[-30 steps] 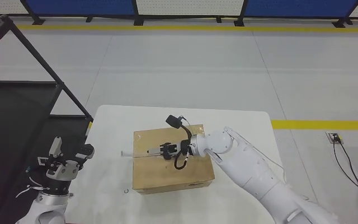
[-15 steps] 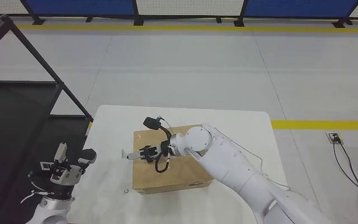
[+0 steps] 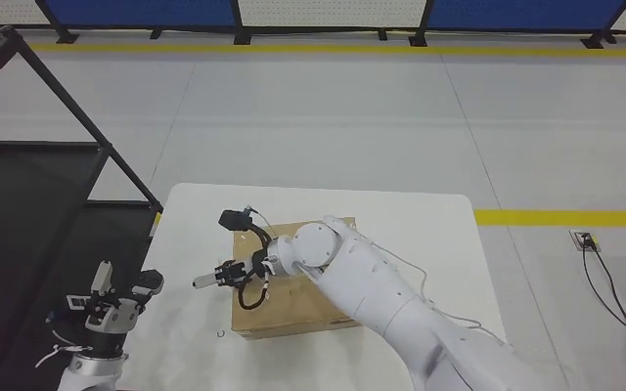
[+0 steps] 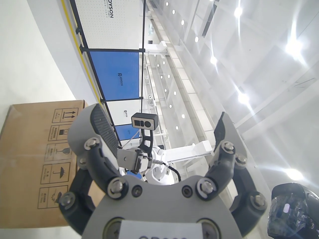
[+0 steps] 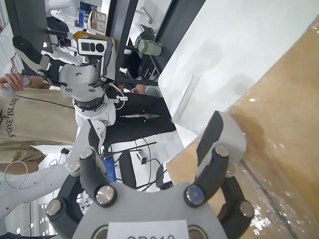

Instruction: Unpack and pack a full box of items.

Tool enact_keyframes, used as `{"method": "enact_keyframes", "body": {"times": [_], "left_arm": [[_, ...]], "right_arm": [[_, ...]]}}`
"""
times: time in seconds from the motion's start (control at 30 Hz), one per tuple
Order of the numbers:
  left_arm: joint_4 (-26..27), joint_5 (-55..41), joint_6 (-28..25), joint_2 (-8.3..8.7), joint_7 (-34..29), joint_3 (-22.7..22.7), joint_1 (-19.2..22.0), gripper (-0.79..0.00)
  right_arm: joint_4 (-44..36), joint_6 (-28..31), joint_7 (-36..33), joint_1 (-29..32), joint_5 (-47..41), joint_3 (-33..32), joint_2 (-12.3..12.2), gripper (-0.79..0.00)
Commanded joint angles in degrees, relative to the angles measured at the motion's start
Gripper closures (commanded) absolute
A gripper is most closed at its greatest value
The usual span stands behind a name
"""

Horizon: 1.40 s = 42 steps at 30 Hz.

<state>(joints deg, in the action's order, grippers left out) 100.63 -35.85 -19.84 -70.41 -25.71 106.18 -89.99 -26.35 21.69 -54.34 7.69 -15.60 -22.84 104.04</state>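
A closed cardboard box (image 3: 313, 303) lies on the white table (image 3: 411, 220), its top seam (image 5: 264, 187) taped over. My right gripper (image 3: 213, 278) hovers open at the box's left edge, with nothing between its fingers (image 5: 219, 130). A clear strip of tape (image 5: 185, 98) sticks out past that edge over the table. My left gripper (image 3: 125, 285) stands open and empty beyond the table's left side, apart from the box. From its wrist view the left gripper (image 4: 159, 123) faces the printed side of the box (image 4: 37, 150).
A small ring-like piece (image 3: 222, 337) lies on the table just in front of the box's left corner. A black metal frame (image 3: 68, 166) stands left of the table. Bare tabletop runs behind and to the right of the box.
My right gripper has travelled left along the box top, from its middle to its left edge. The left gripper has sunk a little toward the front.
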Motion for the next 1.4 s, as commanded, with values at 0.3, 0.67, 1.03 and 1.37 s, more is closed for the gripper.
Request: {"method": "enact_keyframes", "body": {"times": [0.3,0.67,1.03,1.37], "left_arm": [[2.0,-0.7,1.4,0.02,-4.4,-3.0,2.1,-0.785],[4.3,-1.1,8.3,0.13,-8.0,-7.8,4.3,-0.785],[-0.3,2.3,9.3,0.12,-7.0,-11.6,8.8,-0.785],[-1.7,3.4,9.1,0.22,-6.5,-12.2,10.2,-0.785]], "right_arm": [[8.1,9.9,-2.7,-2.1,-2.4,-2.9,2.0,-0.785],[14.4,16.6,-1.7,-1.4,-2.9,-7.5,-2.8,-0.785],[13.3,26.1,-2.1,2.4,-3.7,-12.1,-9.2,-0.785],[1.4,26.2,3.4,8.2,0.7,-17.1,-17.1,-0.785]]}}
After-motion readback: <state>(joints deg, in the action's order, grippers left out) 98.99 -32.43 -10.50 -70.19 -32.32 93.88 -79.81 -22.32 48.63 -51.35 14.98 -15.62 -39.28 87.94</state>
